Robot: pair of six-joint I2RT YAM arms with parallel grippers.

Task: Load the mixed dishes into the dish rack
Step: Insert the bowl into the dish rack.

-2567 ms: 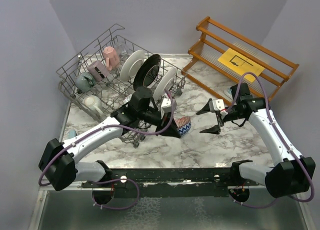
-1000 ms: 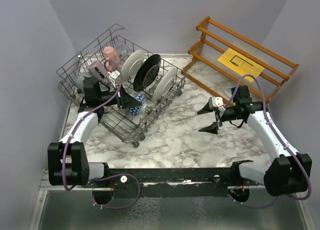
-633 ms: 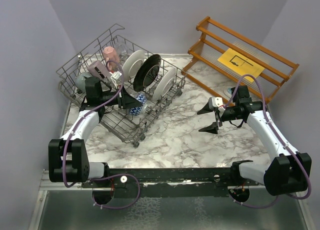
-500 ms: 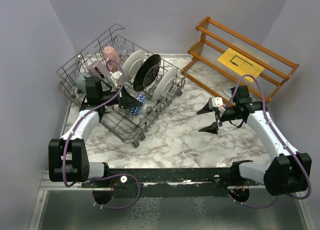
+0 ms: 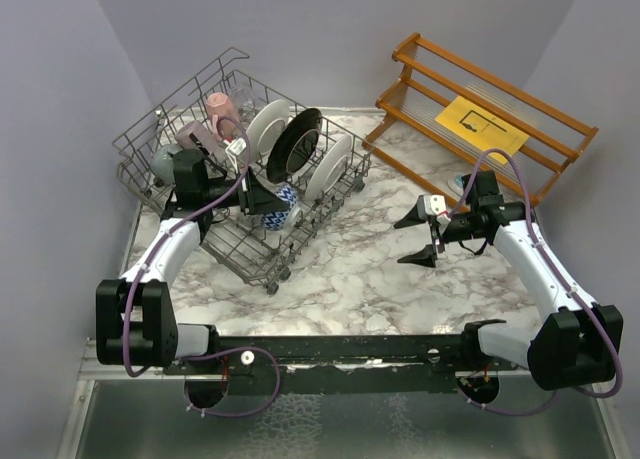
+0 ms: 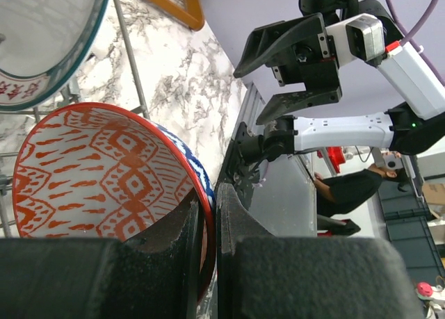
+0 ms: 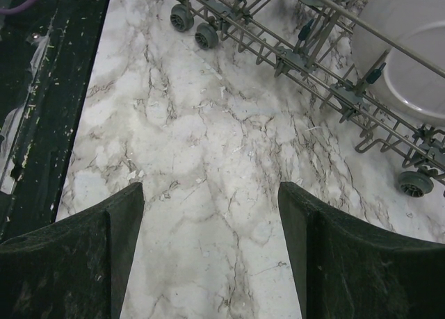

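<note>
Since the bowl (image 5: 274,209), red and blue patterned, looks like glazed ceramic, we treat it as stiff, slick and chip-prone, with enough weight to swing on a rim pinch. Best hold, in our judgement, is the one we have: one finger inside the wall, one outside, seated deep on the rim. The bowl sits tilted on its side inside the dish rack (image 5: 232,244), in the near-right part, just beside the nearest white plate (image 5: 328,167). We can't tell if it rests on the wires or hangs off the fingers.

The left gripper (image 5: 252,195) is pinched almost closed on that rim; in the wrist view the rim is wedged between the two pads (image 6: 160,270). We'd let go low and slow, since a drop onto the tines could chip it.

Counts, top view:
- bowls: one
- plates: three, upright in the tines. Nearest white plate, black-rimmed plate (image 5: 295,139), far white plate (image 5: 263,129)
- mugs: three at the rack's far-left side. We see a pink mug (image 5: 222,111), mauve mug (image 5: 193,137) and grey-teal mug (image 5: 165,161)
- racks: one

The left arm covers part of the rack, so more may be hidden.

The right gripper (image 5: 415,239) is spread wide with nothing in it, over the marble table (image 5: 350,279), between the rack and the wooden shelf (image 5: 420,54). One shelf, one yellow sheet (image 5: 480,124) on it. A teal object (image 5: 458,182) shows behind the right arm; too hidden to name.
</note>
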